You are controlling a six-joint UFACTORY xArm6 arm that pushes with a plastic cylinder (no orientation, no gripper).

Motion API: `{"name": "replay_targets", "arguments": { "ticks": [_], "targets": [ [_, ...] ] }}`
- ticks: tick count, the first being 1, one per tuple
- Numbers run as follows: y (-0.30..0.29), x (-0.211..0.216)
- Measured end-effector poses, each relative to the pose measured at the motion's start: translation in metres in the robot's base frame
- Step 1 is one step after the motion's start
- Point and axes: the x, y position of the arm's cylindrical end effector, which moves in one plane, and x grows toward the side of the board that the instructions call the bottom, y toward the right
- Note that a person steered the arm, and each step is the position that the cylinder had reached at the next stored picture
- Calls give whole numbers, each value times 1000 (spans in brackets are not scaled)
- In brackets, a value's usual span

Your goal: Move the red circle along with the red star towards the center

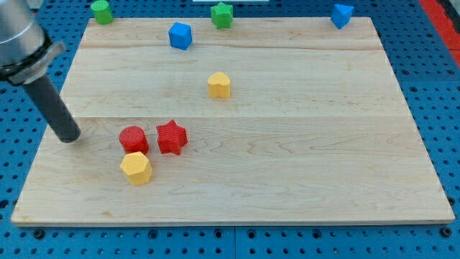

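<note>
Camera view: the single view showed a pale wooden tabletop (287, 180) resting on a blue perforated base (431, 108).
Arm: a straight dark rod came down from the view's top left, and my tip (70, 138) rested on the wood near the left edge.
Jaws: there were none on this rig, so no open or closed state could be told; the rod carried nothing.
Tip relative to blocks: my tip stood to the view's left of the small red circle block (134, 139), near it but apart, with bare wood between them.
Task blocks: the red circle block lay just beside the red star-shaped block (172, 137), which sat on its right; both were in the lower-left part of the board.
Neighbour: a yellow hexagonal block (136, 167) lay just below the red circle block, touching or nearly so.
Others: a yellow heart-shaped block (219, 85) sat near the middle; a blue cube block (180, 35), a green star block (222, 14), a green block (101, 11) and a blue block (341, 14) lay along the top.
Progress: judged not yet done, as the red pair remained well left of centre.
Remaining: a rightward push through the circle into the star seemed required.
</note>
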Motion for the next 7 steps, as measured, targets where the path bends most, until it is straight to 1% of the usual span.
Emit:
{"name": "replay_targets", "arguments": {
  "ticks": [1, 2, 3, 5, 6, 7],
  "targets": [
    [6, 21],
    [25, 29],
    [56, 19],
    [127, 18],
    [153, 9],
    [175, -26]
  ]
}}
